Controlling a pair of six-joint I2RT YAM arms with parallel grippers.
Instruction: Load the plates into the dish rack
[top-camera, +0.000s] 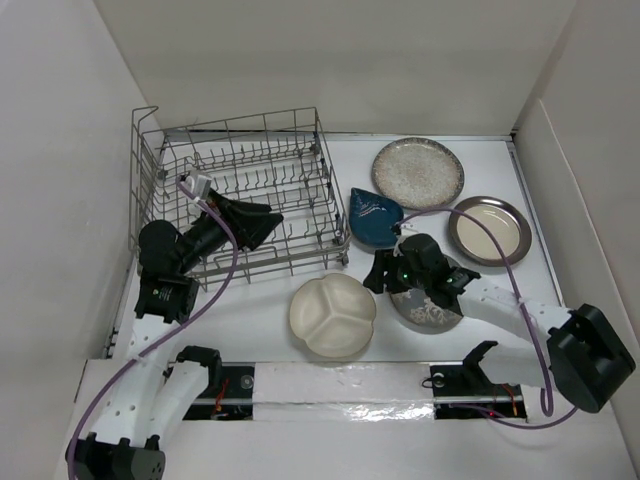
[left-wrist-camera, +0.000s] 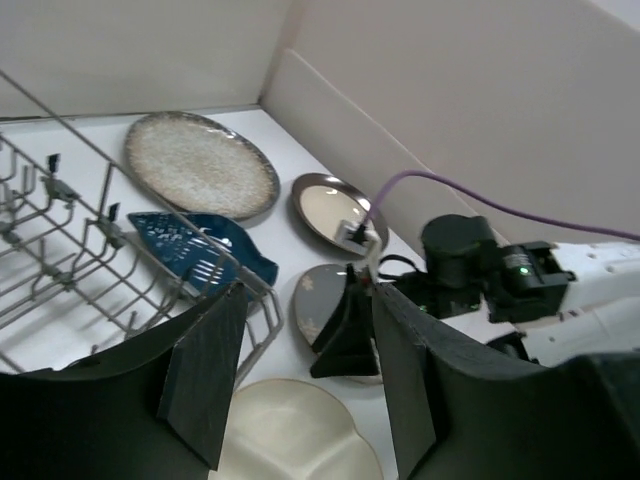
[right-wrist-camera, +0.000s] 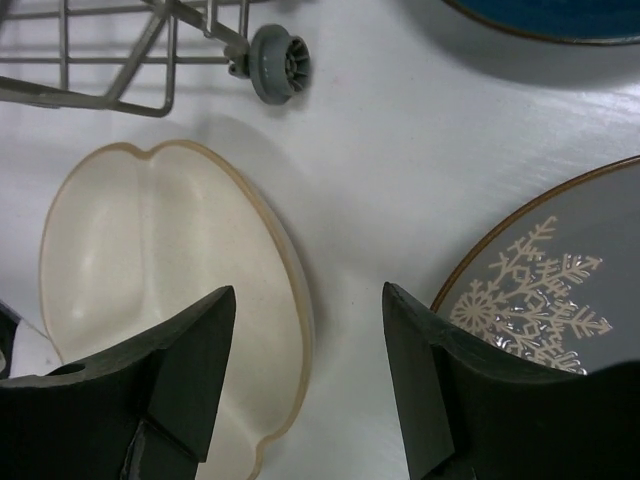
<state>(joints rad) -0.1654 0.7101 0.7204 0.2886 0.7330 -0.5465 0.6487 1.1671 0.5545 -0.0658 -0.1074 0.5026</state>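
The grey wire dish rack (top-camera: 272, 262) stands at the back left with no plates in it. My left gripper (top-camera: 265, 222) is open and empty above its front part. My right gripper (top-camera: 385, 272) is open and empty, low over the table between the cream three-section plate (top-camera: 332, 316) and the grey plate with a white design (top-camera: 432, 310). In the right wrist view the gripper (right-wrist-camera: 310, 370) straddles bare table, with the cream plate (right-wrist-camera: 150, 290) on its left and the grey plate (right-wrist-camera: 550, 290) on its right. The dark blue teardrop dish (top-camera: 375, 217), speckled plate (top-camera: 417, 172) and silver-rimmed plate (top-camera: 488, 230) lie flat.
The rack's small grey wheel (right-wrist-camera: 280, 65) sits just beyond the cream plate. White walls close in the left, back and right sides. The left wrist view shows my left gripper (left-wrist-camera: 305, 370) looking past the rack's rim (left-wrist-camera: 180, 275) at the right arm (left-wrist-camera: 480, 270).
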